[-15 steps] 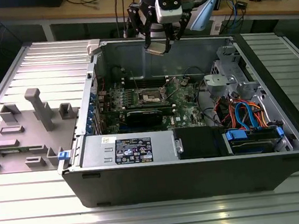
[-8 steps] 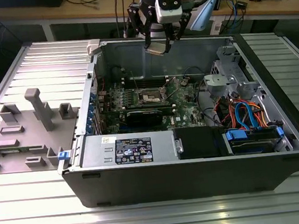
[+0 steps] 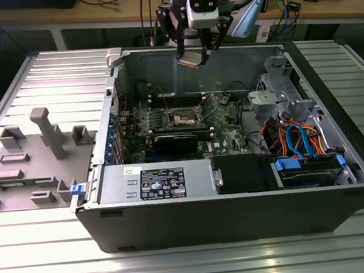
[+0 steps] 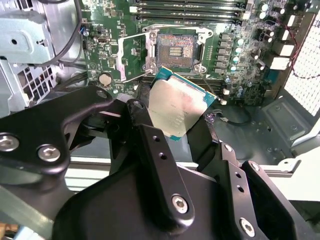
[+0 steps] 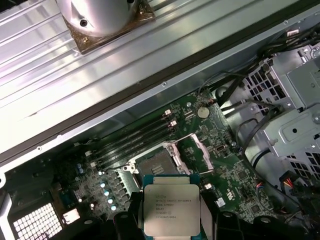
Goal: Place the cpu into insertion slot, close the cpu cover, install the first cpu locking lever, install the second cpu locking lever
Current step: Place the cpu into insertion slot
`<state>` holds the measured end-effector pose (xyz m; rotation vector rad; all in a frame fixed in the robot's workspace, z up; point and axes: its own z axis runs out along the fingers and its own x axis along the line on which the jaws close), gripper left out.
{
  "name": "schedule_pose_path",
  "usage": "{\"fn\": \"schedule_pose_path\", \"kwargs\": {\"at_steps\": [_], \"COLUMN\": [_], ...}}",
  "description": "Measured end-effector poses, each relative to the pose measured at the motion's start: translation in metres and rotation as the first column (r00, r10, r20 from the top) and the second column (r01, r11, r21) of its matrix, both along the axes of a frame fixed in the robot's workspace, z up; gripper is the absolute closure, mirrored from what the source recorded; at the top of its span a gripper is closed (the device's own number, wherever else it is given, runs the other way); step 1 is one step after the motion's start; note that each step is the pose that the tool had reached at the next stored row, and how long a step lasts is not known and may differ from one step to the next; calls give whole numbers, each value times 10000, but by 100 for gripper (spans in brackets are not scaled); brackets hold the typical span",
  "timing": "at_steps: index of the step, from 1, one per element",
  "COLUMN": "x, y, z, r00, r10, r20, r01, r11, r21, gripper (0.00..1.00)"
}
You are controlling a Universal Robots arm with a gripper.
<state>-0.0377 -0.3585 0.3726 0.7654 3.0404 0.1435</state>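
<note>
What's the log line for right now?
gripper shut on cpu | insertion slot empty | cpu cover open

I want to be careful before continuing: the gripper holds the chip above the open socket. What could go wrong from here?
1. The gripper holds the chip only by its edges; it may slip or land crooked in the socket.
2. The open cover stands right beside the socket; the gripper may knock it while descending.

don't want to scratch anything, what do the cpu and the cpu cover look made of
The cpu: dull silvery metal top with a soft sheen, on a thin blue-green board edge. The cpu cover: probably thin sheet metal, bright and glinting.
</note>
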Motion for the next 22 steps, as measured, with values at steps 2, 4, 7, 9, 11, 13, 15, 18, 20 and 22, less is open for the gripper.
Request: {"fn": "schedule_pose_path", "kwargs": {"at_steps": [2, 4, 7, 9, 11, 13, 15, 18, 20, 22], "x": [0, 0, 0, 0, 0, 0, 0, 0, 0, 0], "y": [0, 0, 0, 0, 0, 0, 0, 0, 0, 0], "z": [0, 0, 0, -1, 0, 0, -1, 0, 0, 0], "r00": [9998, 9991, 9988, 9988, 9988, 9988, 9987, 9984, 9980, 9974], "r10": [-209, -416, -492, -494, -495, -496, -500, -562, -629, -718], "r20": [0, 0, 0, -1, 0, 0, 0, 0, 0, 0], "r01": [209, 416, 492, 494, 495, 496, 500, 562, 629, 718], "r11": [9998, 9991, 9988, 9988, 9988, 9988, 9987, 9984, 9980, 9974], "r21": [0, 0, 0, 0, 0, 0, 0, 0, 0, 0], "gripper": [46, 46, 46, 46, 46, 46, 46, 46, 46, 46]}}
